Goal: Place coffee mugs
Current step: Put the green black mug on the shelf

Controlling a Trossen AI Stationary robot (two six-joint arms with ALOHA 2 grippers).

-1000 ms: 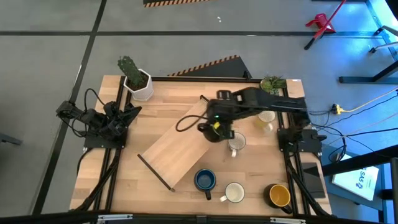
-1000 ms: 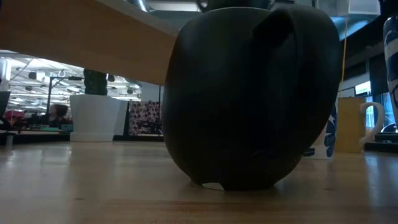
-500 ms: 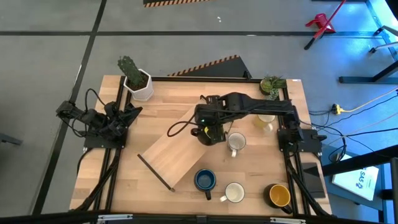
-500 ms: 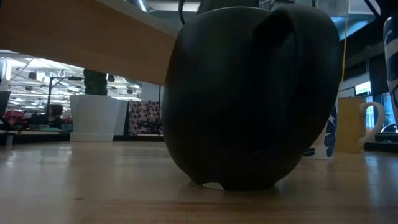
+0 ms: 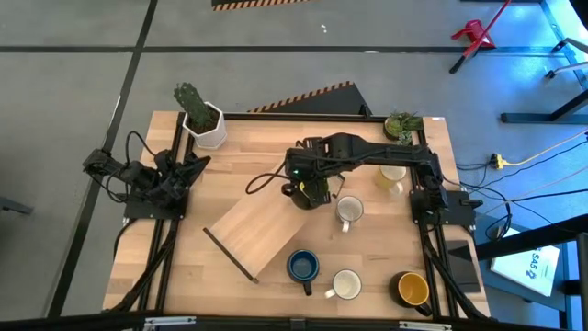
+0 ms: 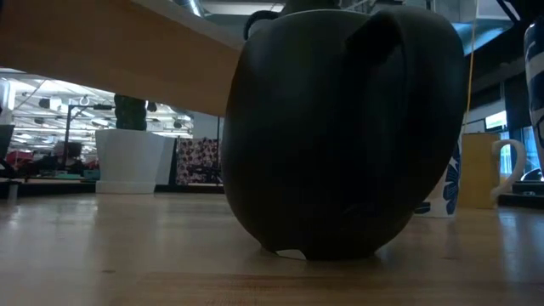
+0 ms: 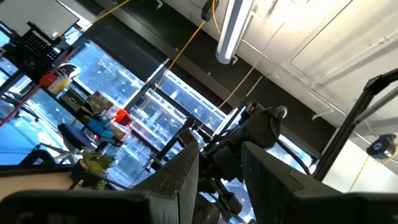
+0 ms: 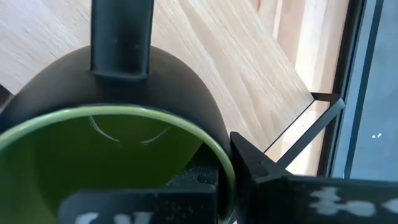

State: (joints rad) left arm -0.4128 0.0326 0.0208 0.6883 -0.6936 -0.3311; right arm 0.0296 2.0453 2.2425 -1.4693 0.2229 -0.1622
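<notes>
My right gripper (image 5: pixel 308 190) reaches to the table's middle and is shut on the green mug (image 8: pixel 118 155), dark outside and green inside. It hangs over the far right end of the tilted wooden board (image 5: pixel 262 221). On the table stand a white mug (image 5: pixel 349 211), the dark blue mug (image 5: pixel 301 267), another white mug (image 5: pixel 346 285), the yellow-orange mug (image 5: pixel 413 290) and the cream mug (image 5: pixel 393 176). My left gripper (image 7: pixel 221 177) is open, folded back at the table's left edge and pointing up at the ceiling. My right gripper holds the green mug by its rim (image 8: pixel 225 155), on the side opposite the handle (image 8: pixel 121 37). One finger (image 8: pixel 252 165) is outside the wall and the other inside the mug. The fingers come from above. The mug is upright; whether its base touches the board does not show.
A white pot with a cactus (image 5: pixel 204 119) stands at the far left corner and a small green plant (image 5: pixel 402 124) at the far right. In the low view a dark mug (image 6: pixel 340 136) fills the foreground, and the board (image 6: pixel 110 51) runs raised above the tabletop.
My right gripper has carried the green mug toward the table's left and down, away from the white mug and onto the board's far right end. It has stayed shut on the mug. The other mugs have not moved.
</notes>
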